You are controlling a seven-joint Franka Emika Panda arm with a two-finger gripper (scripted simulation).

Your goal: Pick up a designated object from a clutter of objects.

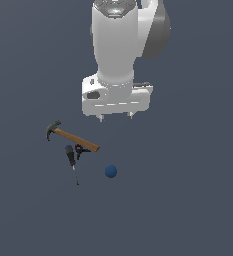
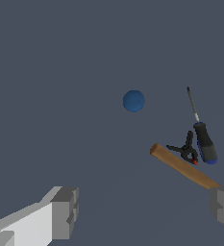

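Brown wood marks the claw hammer; its handle end lies just beside the tiny black-and-red clamp and screwdriver. The gripper hangs spread, empty. Best grip mid-handle (clamp right beside it), jaws straddling it crosswise.

Colours, plain slate ground
Hammer brown handle, dark grey head; screwdriver black-blue grip; ball blue; clip black-red; end effector white, grey pads.
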